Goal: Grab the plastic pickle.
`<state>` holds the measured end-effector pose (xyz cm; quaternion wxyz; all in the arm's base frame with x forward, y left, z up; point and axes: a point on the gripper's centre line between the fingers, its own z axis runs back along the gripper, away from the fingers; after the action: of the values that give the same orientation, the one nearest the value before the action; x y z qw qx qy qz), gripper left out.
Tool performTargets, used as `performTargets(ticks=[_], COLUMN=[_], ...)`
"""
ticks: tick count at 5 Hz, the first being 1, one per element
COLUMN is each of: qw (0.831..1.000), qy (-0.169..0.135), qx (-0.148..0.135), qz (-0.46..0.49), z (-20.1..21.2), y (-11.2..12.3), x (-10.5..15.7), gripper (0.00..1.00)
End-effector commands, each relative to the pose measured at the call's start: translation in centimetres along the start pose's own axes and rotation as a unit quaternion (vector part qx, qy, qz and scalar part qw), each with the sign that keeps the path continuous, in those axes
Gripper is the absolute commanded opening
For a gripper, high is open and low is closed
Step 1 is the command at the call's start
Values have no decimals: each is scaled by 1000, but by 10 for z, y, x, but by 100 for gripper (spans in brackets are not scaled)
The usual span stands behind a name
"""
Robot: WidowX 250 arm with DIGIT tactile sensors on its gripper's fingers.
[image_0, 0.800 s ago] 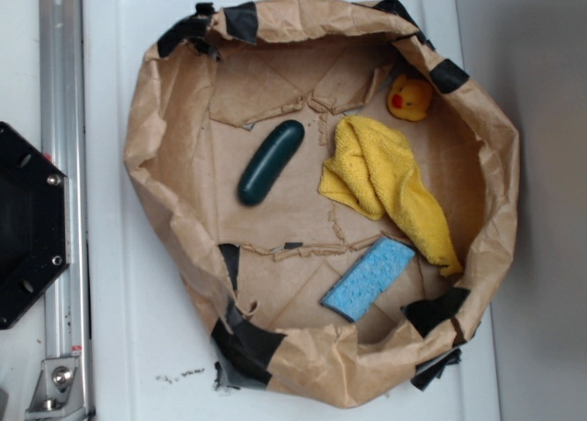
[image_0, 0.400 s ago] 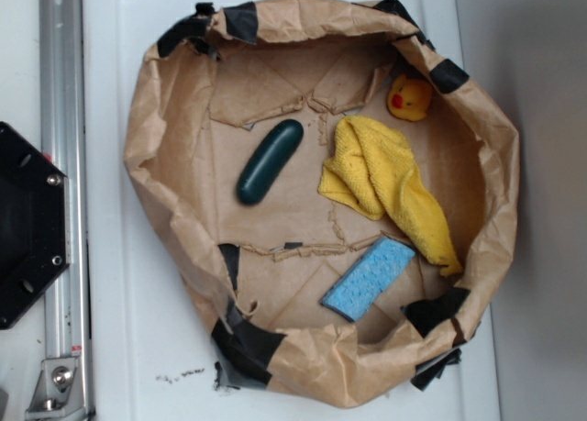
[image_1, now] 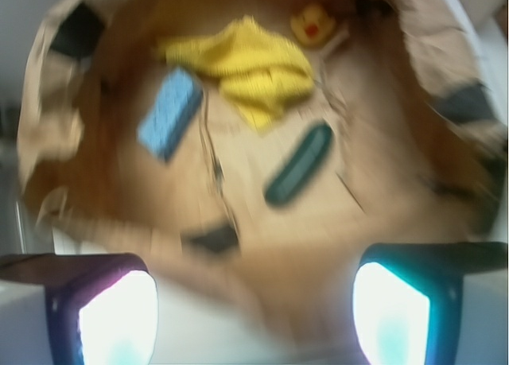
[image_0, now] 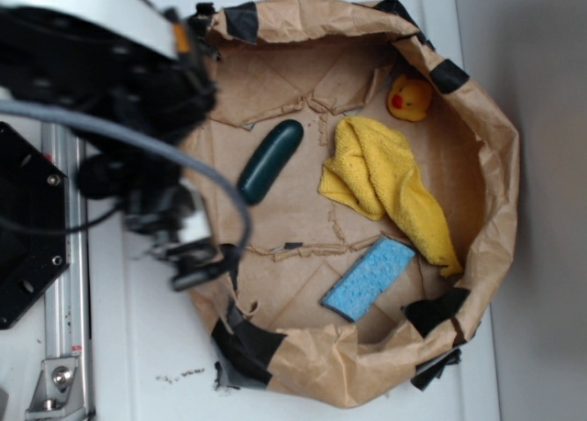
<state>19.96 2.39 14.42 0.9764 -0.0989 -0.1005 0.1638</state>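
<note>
Jaws (image_1: 254,301) are spread wide apart with nothing between them; the wrist view shows one finger pad (image_1: 118,317) low on the left and the other low on the right, with a big gap. In the exterior view the robot arm (image_0: 110,118) hangs over the 9 o'clock edge of the brown paper bag (image_0: 495,164), which lies rolled down like a bowl on the white surface (image_0: 138,348). The plastic pickle (image_0: 271,161) lies flat on the bag's floor, a bit toward 10 o'clock from the middle, with its long side pointing from 1 o'clock to 7 o'clock. Nothing touches it. To grab it well, I think the jaws should move in past the bag's wall to sit right over the pickle's middle, turn so the two pads face its long sides, go down, and only then squeeze. The pickle looks smooth and shiny, so a grip near one round end might slip off. The crinkly bag wall is close to the arm and could get bumped. Also in the bag are a yellow cloth (image_0: 385,178) near the middle, apart from the pickle, a rubber duck (image_0: 410,97) at 1 o'clock just by the cloth, and a blue sponge (image_0: 369,278) at 5 o'clock. The wrist view is blurry.
</note>
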Motion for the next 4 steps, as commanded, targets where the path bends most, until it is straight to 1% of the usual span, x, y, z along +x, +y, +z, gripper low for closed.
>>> performTargets(ticks=[1, 2, 3, 4], qw=[994, 991, 989, 989], qy=[-45, -7, 21, 23], qx=[28, 59, 89, 101], qz=[101, 118, 119, 110], z=[-66, -105, -131, -141], y=[25, 31, 38, 37], x=[35, 28, 15, 16], gripper=[100, 100, 100, 0])
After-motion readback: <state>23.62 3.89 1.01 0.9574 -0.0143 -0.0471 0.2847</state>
